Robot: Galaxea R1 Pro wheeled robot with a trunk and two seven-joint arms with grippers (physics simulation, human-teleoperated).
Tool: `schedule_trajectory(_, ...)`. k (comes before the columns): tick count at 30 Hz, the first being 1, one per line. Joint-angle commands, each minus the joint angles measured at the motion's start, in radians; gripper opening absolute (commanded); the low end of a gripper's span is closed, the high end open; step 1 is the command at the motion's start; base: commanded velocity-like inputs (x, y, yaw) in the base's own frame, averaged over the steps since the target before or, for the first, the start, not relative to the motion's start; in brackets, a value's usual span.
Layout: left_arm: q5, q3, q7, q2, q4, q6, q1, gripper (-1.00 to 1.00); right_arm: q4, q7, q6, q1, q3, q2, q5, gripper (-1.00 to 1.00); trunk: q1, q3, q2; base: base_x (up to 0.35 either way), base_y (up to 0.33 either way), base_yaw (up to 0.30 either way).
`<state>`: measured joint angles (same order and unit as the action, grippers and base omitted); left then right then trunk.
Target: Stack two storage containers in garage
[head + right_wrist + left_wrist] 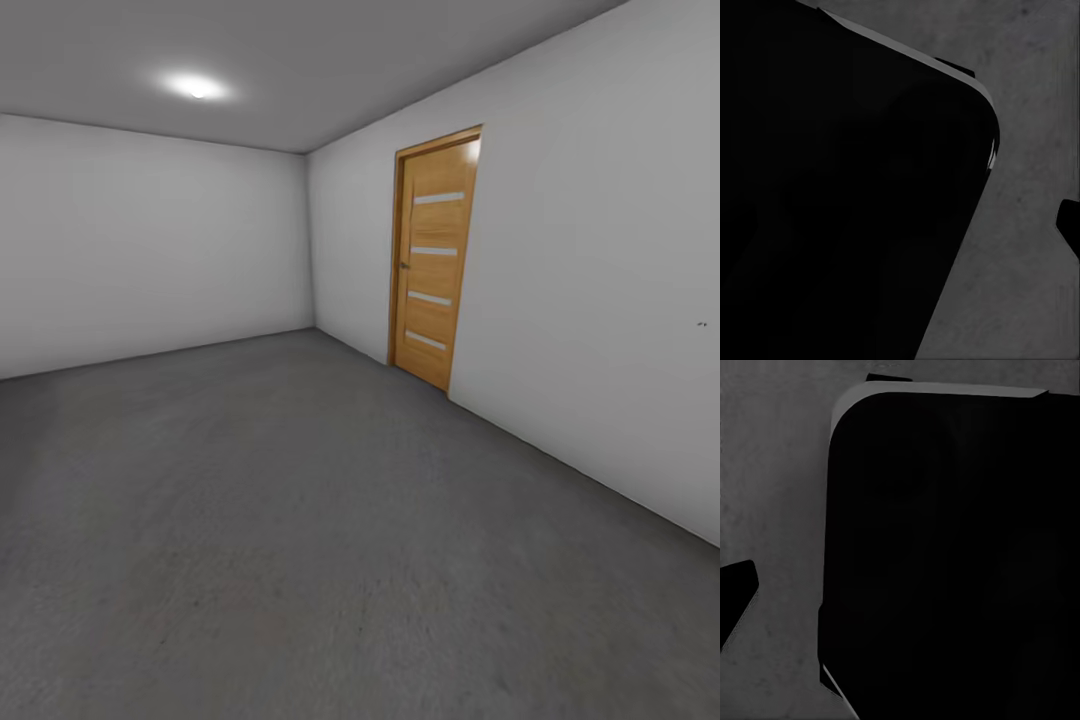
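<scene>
While I look through the head camera, I see the garage as a bare room: plain white-grey walls (pixel 150 250), a grey ceiling with one round lamp (pixel 197 87) glowing at about 11 o'clock, and a dark grey floor (pixel 300 520) taking up the lower half of my view. That floor is rough and speckled, like poured concrete, a little lighter toward the far wall and darker near me. At about 1 o'clock, set in the right-hand wall, stands a wooden door (pixel 433 260): warm honey-brown, closed, in a matching frame, with four pale horizontal stripes one above another down its panel and a small handle on its left edge. The far corner of the room sits just left of the door, near 12 o'clock.

From the left wrist camera I get a large black rounded body (pixel 952 555) with a thin grey edge along one side, which I take to be part of the robot, too dark for me to name more closely. Beside it is the same speckled grey floor (pixel 772 495), and a small black wedge (pixel 735 600) pokes in at the frame's edge.

From the right wrist camera the picture is similar: a big black rounded shape (pixel 847 187) with a pale rim, grey concrete floor (pixel 1027 285) beyond it, and a small dark piece (pixel 1069 225) at the border.

I cannot tell whether either end effector is wide or narrow, or holding anything.
</scene>
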<state>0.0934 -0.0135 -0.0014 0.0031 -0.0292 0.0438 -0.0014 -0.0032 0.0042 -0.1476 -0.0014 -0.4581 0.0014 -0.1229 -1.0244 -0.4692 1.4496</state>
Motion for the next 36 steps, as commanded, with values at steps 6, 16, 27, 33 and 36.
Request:
schedule_trajectory(6, 0.011, 0.000, 0.000, 0.000, 0.000, 0.002, 0.000, 1.00, 0.000, 0.000, -0.003, 0.000, -0.008, 0.000, -0.011, 1.00, -0.001, -0.001, 0.000, 0.321, 0.000, 0.000)
schedule_trajectory(16, 0.011, 0.000, 0.000, 0.001, 0.000, 0.002, 0.000, 1.00, 0.000, 0.000, -0.003, 0.000, -0.008, -0.001, -0.011, 1.00, -0.001, -0.001, 0.000, 0.321, 0.000, 0.000)
schedule_trajectory(27, 0.011, -0.001, 0.000, 0.002, 0.000, 0.002, 0.000, 1.00, 0.000, 0.000, -0.003, 0.000, -0.009, -0.001, -0.011, 1.00, -0.001, -0.001, 0.000, 0.321, 0.000, 0.000)
schedule_trajectory(33, 0.011, -0.001, 0.000, 0.002, 0.000, 0.001, 0.000, 1.00, 0.000, 0.000, -0.004, 0.000, -0.010, -0.001, -0.011, 1.00, -0.001, -0.001, 0.000, 0.321, 0.000, 0.000)
schedule_trajectory(36, 0.011, 0.000, 0.000, 0.001, 0.000, 0.000, 0.000, 1.00, 0.000, 0.000, -0.004, 0.000, -0.010, -0.001, -0.011, 1.00, -0.001, -0.001, 0.000, 0.321, 0.000, 0.000)
